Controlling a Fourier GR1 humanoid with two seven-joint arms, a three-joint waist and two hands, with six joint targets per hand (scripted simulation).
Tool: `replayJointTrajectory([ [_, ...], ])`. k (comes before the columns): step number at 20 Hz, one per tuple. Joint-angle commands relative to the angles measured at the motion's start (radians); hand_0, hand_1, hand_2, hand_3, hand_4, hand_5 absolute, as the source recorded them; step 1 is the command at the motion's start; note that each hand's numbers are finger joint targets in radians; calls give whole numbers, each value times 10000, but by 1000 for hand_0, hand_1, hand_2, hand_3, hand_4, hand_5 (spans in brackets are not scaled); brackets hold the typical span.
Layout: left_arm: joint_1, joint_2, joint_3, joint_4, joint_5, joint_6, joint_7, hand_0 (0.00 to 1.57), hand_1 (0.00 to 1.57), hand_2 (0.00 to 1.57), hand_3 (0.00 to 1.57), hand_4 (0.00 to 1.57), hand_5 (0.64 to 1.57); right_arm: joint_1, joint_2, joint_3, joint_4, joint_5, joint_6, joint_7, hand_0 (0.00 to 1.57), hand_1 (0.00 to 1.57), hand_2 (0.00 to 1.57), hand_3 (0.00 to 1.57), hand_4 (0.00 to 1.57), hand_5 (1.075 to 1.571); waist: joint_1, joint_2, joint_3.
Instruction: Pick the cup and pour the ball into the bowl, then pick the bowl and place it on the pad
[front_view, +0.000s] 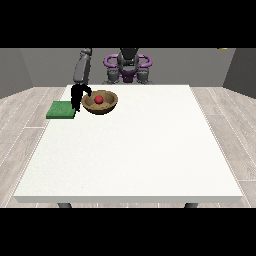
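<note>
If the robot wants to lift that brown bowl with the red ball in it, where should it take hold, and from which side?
Probably the rim of the bowl on its side at the view's left. The bowl is wide, shallow and upright, so its thin edge is the only graspable part. The hand at the view's left is already beside that edge, and the green pad lies just beyond. The ball sits in the middle, clear of the rim.

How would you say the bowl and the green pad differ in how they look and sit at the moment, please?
The bowl is round, brown and hollow with raised walls; the pad is flat, green and square-cornered. The bowl holds a red ball, whereas the pad carries nothing. The hand at the view's left is at the bowl's rim, between bowl and pad. The pad lies at the table's edge, the bowl further in. Both rest on the table.
</note>
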Motion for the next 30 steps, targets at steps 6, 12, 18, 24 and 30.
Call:
replayJointTrajectory([
  [6, -49, 341, 3, -927, 592, -91, 573, 0, 0, 0, 0, 1013, 1539, -545, -99, -234, 1342, 133, -209, -1556, 0, 0, 0, 0, 469, 1548, 308, 765, 9],
  [12, 357, 241, 77, -1005, 620, -98, 136, 0, 0, 0, 0, 1024, 1536, -705, 368, -16, 1002, 79, -459, -1220, 0, 0, 0, 0, 444, 1547, 425, 829, 1],
  [18, 609, 287, 105, -1336, 811, -118, 81, 0, 0, 0, 0, 1022, 1543, -1379, 169, -263, 1519, -58, -854, -1040, 0, 0, 0, 0, 498, 1556, 399, 939, 5],
  [24, 315, 902, 630, -1206, 1530, -799, 206, 0, 0, 0, 0, 1028, 1529, 369, -540, -245, 1524, 774, -2464, -558, 1571, 1571, 1571, 1571, 944, 1471, 926, 1485, -16],
  [30, 34, 1153, 735, -992, 1579, -719, 343, 0, 0, 0, 0, 1143, 1520, 755, -1134, 117, 633, 1191, -3058, -125, 1571, 1571, 1571, 1365, 960, 1536, 722, 1527, -42],
])
